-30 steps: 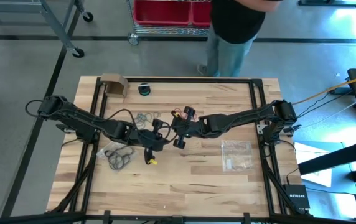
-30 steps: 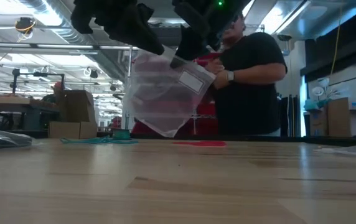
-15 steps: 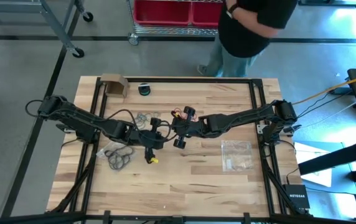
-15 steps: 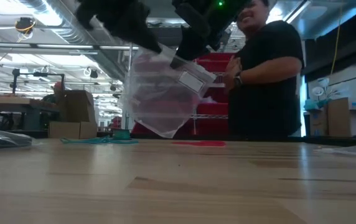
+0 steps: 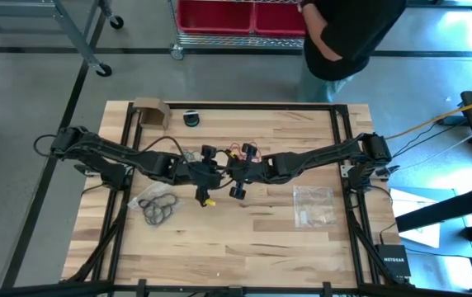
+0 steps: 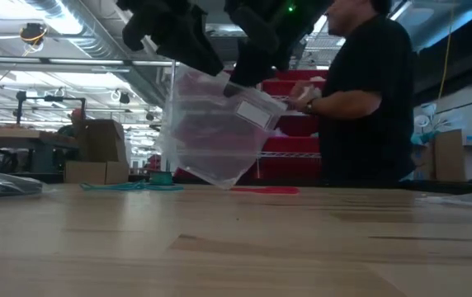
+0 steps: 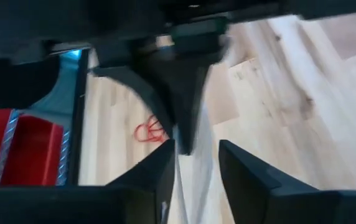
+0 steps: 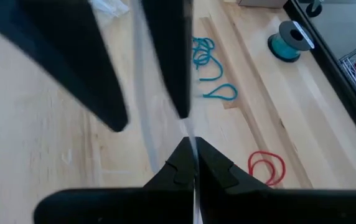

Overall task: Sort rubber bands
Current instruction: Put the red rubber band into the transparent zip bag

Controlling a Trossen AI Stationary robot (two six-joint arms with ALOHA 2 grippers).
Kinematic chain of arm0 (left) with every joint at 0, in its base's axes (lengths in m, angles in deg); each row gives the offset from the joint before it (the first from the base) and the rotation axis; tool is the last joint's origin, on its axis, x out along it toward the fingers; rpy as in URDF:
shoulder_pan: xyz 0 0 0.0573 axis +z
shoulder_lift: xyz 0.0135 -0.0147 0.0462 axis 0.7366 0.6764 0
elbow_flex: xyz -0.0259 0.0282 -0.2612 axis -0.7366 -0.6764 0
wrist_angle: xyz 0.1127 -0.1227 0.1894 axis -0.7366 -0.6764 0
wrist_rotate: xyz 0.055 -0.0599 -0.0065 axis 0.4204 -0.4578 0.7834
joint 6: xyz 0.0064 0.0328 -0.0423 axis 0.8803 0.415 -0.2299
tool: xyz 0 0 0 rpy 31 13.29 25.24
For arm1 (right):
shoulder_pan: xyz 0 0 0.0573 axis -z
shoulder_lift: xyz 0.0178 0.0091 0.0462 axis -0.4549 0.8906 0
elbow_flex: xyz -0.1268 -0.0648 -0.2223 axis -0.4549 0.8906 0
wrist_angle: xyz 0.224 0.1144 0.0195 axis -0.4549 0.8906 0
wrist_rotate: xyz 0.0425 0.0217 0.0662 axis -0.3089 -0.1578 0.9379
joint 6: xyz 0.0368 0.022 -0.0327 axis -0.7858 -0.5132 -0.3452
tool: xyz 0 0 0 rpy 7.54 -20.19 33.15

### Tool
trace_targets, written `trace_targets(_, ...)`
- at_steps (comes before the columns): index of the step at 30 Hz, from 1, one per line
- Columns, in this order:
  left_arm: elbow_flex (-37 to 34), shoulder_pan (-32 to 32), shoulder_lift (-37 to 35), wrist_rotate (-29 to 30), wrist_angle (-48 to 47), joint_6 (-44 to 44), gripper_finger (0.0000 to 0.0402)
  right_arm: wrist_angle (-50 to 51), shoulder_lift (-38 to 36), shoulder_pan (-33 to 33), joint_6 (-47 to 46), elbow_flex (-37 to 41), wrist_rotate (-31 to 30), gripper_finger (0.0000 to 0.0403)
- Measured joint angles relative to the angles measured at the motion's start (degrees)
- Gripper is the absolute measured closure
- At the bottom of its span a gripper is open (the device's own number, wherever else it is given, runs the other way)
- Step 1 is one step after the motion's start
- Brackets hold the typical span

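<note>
Grey floor (image 5: pixel 21 124); red bins (image 5: pixel 236 15) on shelving

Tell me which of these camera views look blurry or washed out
Left wrist view: the near fingers are smeared and the red rubber bands soft. Right wrist view: dark blurred shapes, teal rubber bands sharper. Low view: ceiling lights glare, clear plastic bag hazy. High view: floor at the right washed out by glare.
</note>
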State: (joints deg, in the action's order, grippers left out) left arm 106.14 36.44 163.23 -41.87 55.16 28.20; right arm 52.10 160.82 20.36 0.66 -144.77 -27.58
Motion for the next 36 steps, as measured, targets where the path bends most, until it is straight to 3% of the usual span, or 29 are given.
trace_targets(9,0.0,0.5,0.0,0.0,0.2,3.8,0.0250,0.0,0.0,0.0,-0.1,0.0,0.0,0.0402)
trace_targets(19,0.0,-3.2,-0.4,2.7,2.3,5.9,0.0249,-0.1,0.0,0.0,-0.1,0.0,0.0,0.0402)
trace_targets(26,0.0,-1.7,0.0,2.7,0.6,5.7,0.0249,0.0,0.0,0.0,-1.1,0.1,0.0,0.0402)
trace_targets(36,0.0,-0.5,2.2,-1.1,-0.9,4.5,0.0249,0.0,0.0,0.0,-1.2,0.1,0.0,0.0402)
